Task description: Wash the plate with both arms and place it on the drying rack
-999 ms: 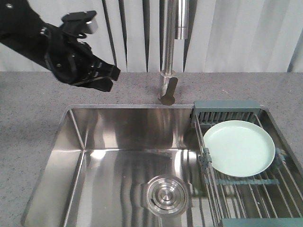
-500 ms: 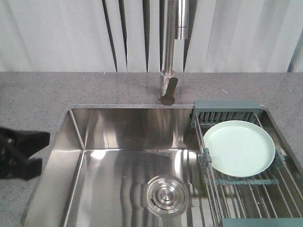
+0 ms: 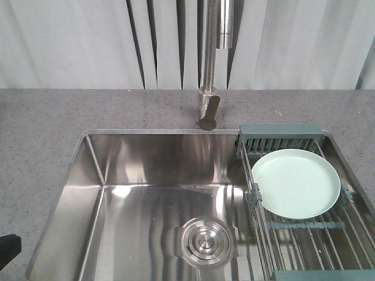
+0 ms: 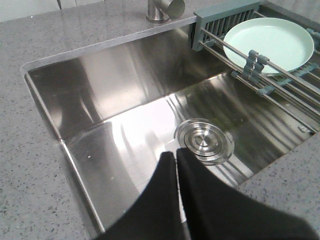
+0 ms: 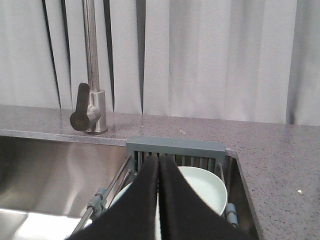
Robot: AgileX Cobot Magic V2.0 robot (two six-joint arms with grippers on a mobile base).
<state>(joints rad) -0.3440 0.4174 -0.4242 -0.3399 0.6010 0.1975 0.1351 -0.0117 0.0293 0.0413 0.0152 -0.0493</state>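
The pale mint-green plate (image 3: 296,182) lies flat on the drying rack (image 3: 304,234), which spans the right end of the sink. In the left wrist view my left gripper (image 4: 176,152) is shut with nothing in it and hangs by the sink's near left corner, far from the plate (image 4: 267,42). In the front view only a black corner of that arm (image 3: 7,249) shows at the bottom left. My right gripper (image 5: 158,159) is shut and empty, hovering just in front of the plate (image 5: 205,187) and hiding its middle part. The rack's grey-teal end bar (image 5: 175,147) is behind it.
The steel sink basin (image 3: 146,170) has a round drain (image 3: 205,241) at its bottom. A tall faucet (image 3: 210,64) with a side lever stands behind the sink on the grey speckled counter (image 3: 41,129). Pale curtains hang at the back.
My left arm has swept from the upper left above the counter down to the lower left and almost out of the front view. The plate has not moved.
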